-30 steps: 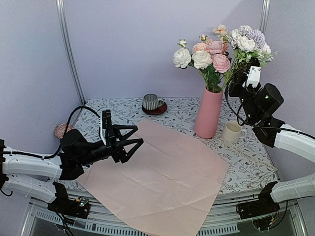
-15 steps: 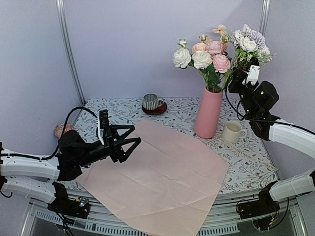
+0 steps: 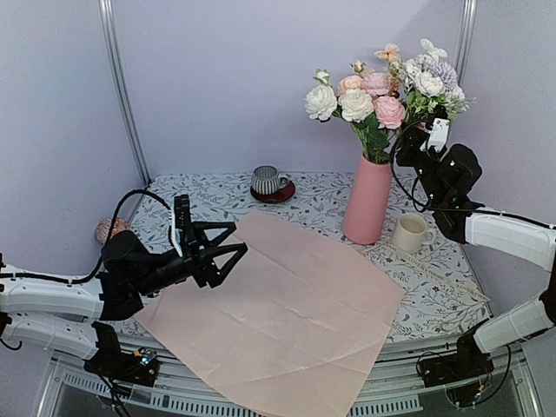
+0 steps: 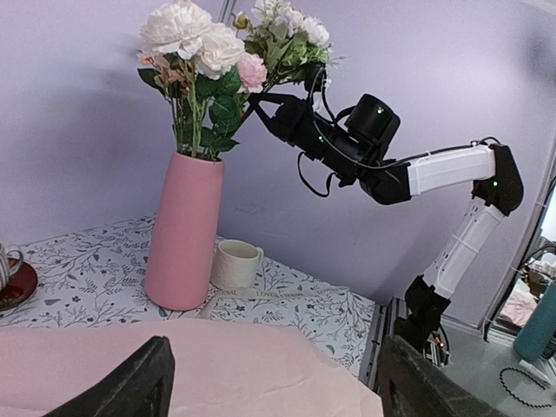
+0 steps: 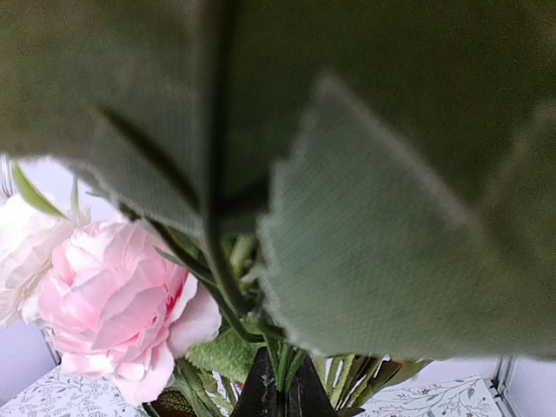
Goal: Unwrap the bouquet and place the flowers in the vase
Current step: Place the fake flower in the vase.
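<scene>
My right gripper (image 4: 255, 101), high over the table (image 3: 200, 195), is clenched on a thin green stem of the flowers (image 3: 369, 91), which stand in the vase (image 3: 368, 201) right of centre. The held stem leans rightward out of the bunch, and its lower end is lost among the leaves. From my right wrist almost nothing reads. A blurred leaf (image 5: 391, 261) fills the view, leaving only a pink rose (image 5: 113, 304) at lower left and my dark fingertips (image 5: 261, 391) pressed together on stems at the bottom edge; the vase is out of sight there. My left gripper (image 3: 238, 238) hangs spread wide and empty above the left corner of the paper (image 3: 287, 304), which lies flat and unfolded, its near corner drooping past the table's front edge. In the left wrist view my fingers (image 4: 130, 387) are cut off by the bottom of the frame. A mug (image 3: 408, 233) sits just right of the vase, a ribbon (image 3: 430, 271) lies on the table in front of it, and a striped cup (image 3: 265, 180) on a red saucer (image 3: 280, 196) stands at the back. A pinkish round thing (image 3: 106, 229) by the left wall is partly hidden behind my arm's cable; I cannot tell what it is.
</scene>
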`<action>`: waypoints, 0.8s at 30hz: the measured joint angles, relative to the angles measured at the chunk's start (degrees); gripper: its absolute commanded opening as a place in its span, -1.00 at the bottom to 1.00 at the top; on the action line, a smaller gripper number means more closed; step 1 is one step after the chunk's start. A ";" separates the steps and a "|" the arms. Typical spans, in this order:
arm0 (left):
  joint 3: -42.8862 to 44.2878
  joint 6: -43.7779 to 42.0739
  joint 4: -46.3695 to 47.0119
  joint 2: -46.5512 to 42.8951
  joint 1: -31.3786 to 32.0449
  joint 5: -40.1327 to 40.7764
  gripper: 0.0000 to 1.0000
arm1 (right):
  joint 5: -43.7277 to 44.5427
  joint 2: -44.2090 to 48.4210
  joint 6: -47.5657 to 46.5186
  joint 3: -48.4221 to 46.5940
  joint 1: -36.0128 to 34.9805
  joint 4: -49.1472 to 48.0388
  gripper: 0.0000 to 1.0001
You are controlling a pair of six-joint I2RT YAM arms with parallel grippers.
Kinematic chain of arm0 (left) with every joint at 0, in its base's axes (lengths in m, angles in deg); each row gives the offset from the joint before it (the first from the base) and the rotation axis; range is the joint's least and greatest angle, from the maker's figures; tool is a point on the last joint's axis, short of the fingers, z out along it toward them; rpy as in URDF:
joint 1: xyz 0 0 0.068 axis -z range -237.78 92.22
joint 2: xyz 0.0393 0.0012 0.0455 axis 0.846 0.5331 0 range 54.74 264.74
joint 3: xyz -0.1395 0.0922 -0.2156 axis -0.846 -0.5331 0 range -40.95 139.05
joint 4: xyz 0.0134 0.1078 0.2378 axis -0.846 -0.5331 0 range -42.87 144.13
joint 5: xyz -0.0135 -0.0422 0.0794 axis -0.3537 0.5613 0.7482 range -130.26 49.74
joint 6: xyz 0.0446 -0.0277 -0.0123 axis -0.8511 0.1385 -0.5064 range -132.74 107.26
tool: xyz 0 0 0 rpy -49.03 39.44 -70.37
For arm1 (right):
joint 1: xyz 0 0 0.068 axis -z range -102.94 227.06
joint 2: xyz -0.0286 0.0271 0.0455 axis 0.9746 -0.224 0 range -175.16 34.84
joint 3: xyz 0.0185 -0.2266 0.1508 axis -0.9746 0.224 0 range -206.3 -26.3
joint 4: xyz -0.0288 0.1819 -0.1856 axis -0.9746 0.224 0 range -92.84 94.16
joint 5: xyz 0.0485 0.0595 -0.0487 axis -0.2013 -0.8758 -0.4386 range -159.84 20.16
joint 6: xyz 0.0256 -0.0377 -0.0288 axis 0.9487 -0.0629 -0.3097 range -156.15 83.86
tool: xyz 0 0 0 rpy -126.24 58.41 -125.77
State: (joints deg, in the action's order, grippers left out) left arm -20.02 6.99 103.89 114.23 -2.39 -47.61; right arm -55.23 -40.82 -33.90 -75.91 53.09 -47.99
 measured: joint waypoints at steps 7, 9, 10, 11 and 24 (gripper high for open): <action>0.00 -0.02 0.00 0.00 0.00 0.20 0.65 | -1.77 -3.08 0.44 0.57 0.04 -3.34 -0.96; 0.00 -0.02 0.00 0.00 0.00 0.22 0.65 | -1.90 -3.80 0.63 1.09 0.04 -4.17 -0.96; 0.00 -0.04 -0.02 0.00 0.00 0.24 0.65 | -1.92 -4.17 0.76 1.44 0.04 -4.50 -0.96; 0.00 -0.07 -0.17 0.00 0.00 0.24 0.65 | -1.97 -4.63 0.87 1.84 0.04 -4.74 -0.96; 0.00 -0.20 -1.11 0.02 -0.02 0.33 0.65 | -3.32 -6.71 1.95 4.57 0.04 -5.49 -0.85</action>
State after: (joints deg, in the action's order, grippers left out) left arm -20.02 6.79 102.77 114.25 -2.41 -47.28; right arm -58.55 -47.53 -31.96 -71.34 53.14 -53.47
